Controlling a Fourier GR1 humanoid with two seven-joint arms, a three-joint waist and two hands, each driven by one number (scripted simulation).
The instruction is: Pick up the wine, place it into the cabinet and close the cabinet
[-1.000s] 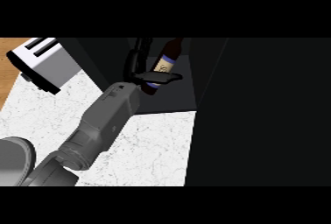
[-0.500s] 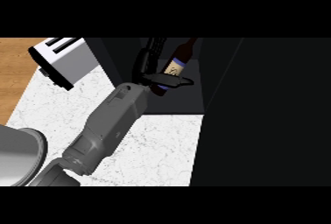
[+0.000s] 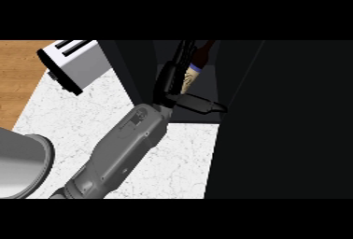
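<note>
The wine bottle (image 3: 197, 65), dark with a pale label and a blue band, stands tilted inside the dark open cabinet (image 3: 283, 121) at the top middle. My left hand (image 3: 173, 77) reaches into the cabinet opening on a grey forearm that comes up from the lower left. Its fingers (image 3: 183, 51) run straight up along the bottle's left side, and its thumb (image 3: 201, 104) sticks out to the right below the bottle. The hand is open. The bottle's base is hidden behind the hand. No right hand shows.
A white toaster (image 3: 72, 63) with black slots sits on the white marble counter (image 3: 76, 126) at the upper left. A large rounded grey shape (image 3: 17, 163) fills the lower left edge. Wooden floor (image 3: 17, 79) lies beyond the counter's left edge.
The fingers have straightened and the thumb has spread away from the bottle. The whole scene has shifted right in the view, and the grey shape at the lower left has grown.
</note>
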